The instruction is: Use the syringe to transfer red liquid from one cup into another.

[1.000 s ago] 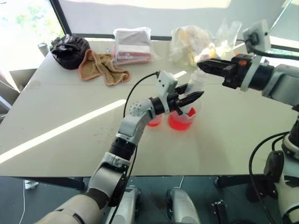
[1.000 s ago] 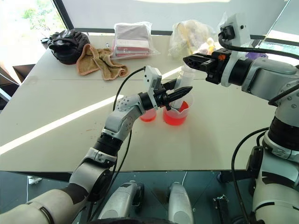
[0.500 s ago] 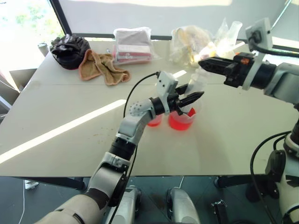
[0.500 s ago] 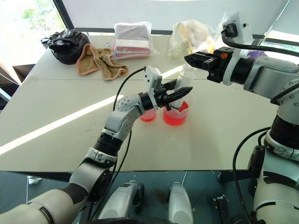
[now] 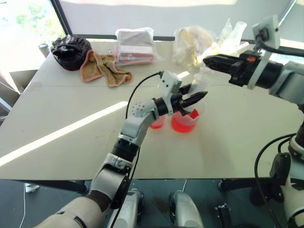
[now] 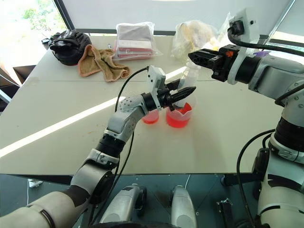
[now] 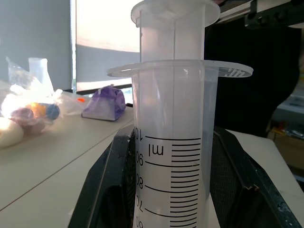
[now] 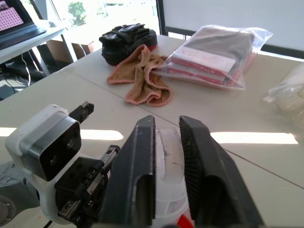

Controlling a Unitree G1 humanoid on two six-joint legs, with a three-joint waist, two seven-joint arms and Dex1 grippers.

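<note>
The syringe [image 7: 175, 142] stands upright with its lower end in the larger cup [image 5: 184, 123], which holds red liquid [image 5: 183, 126]. My left gripper [image 5: 196, 96] is shut on the syringe's clear barrel, just above the cup's rim. The white plunger top [image 7: 175, 10] rises above the barrel's flange. My right gripper [image 8: 166, 124] hovers level over that plunger top, its fingers [image 8: 137, 161] apart, with the plunger showing in the gap between them. The smaller cup [image 5: 157, 123], also with red liquid in it, stands just left of the larger one, partly behind my left wrist.
At the table's far side lie a black bag [image 5: 70, 50], a brown towel [image 5: 102, 69], a clear bag of folded cloths [image 5: 135, 45] and a clear bag of yellowish items [image 5: 194, 42]. A purple object [image 7: 104, 102] sits on the table [image 5: 66, 118] farther right.
The right gripper's fingers have parted at the plunger top. The left gripper, the syringe and both cups have stayed in place.
</note>
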